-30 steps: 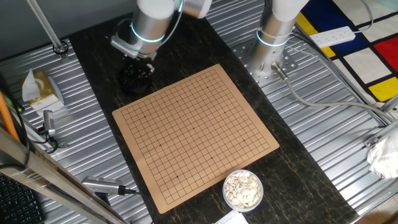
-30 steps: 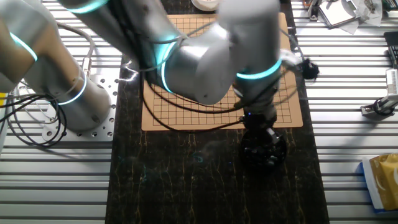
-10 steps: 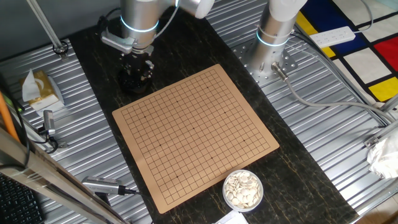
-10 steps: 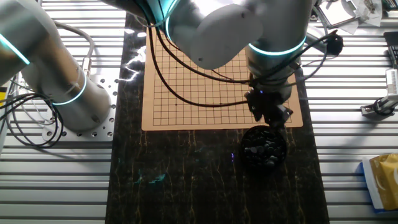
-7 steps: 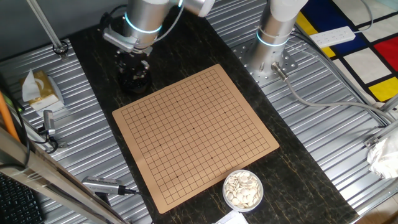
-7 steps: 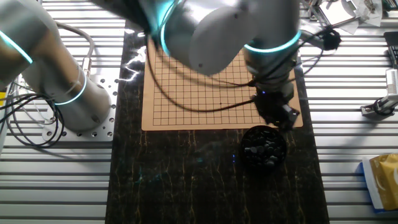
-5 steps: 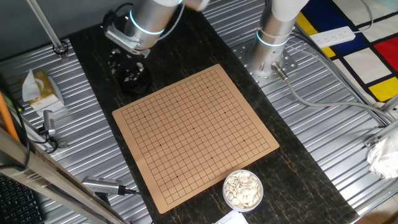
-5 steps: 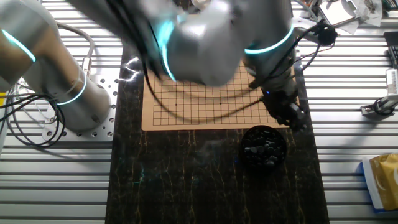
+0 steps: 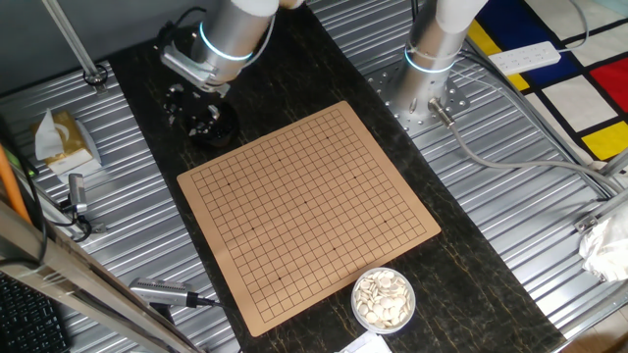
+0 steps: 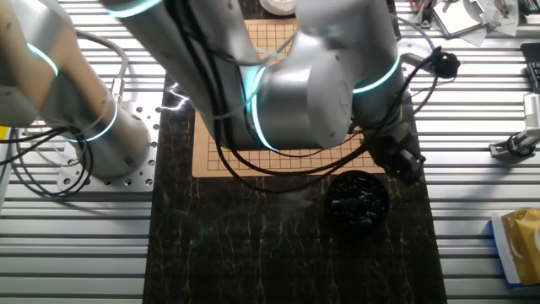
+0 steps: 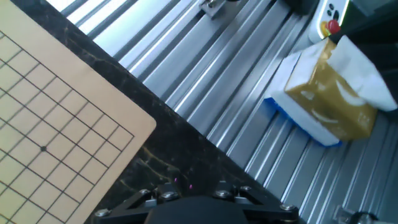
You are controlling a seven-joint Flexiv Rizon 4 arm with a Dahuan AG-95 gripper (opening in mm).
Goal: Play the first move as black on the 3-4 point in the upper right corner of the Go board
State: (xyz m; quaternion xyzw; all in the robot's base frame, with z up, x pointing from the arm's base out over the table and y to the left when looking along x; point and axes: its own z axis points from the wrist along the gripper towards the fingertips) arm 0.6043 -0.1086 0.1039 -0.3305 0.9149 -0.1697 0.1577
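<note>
The wooden Go board [image 9: 309, 211] lies bare, with no stone on any crossing; the 3-4 point carries no mark of its own. A black bowl [image 9: 208, 125] full of black stones stands off the board's far left corner and shows in the other fixed view [image 10: 358, 201] too. My gripper [image 9: 188, 101] hangs tilted just above the bowl's outer edge, and in the other fixed view [image 10: 405, 162] it is beside the bowl. Its fingertips are dark and hidden. No single black stone shows between them. The hand view shows one board corner [image 11: 93, 134] and only the gripper's base.
A bowl of white stones [image 9: 383, 299] stands at the board's near right edge. A tissue pack [image 11: 333, 93] lies on the ribbed metal table beyond the dark mat. The arm's base [image 9: 432, 69] stands behind the board. Tools [image 9: 162, 291] lie at the near left.
My gripper has lifted out of the black bowl, tilted and swung a little outward, away from the board. The board has stayed bare.
</note>
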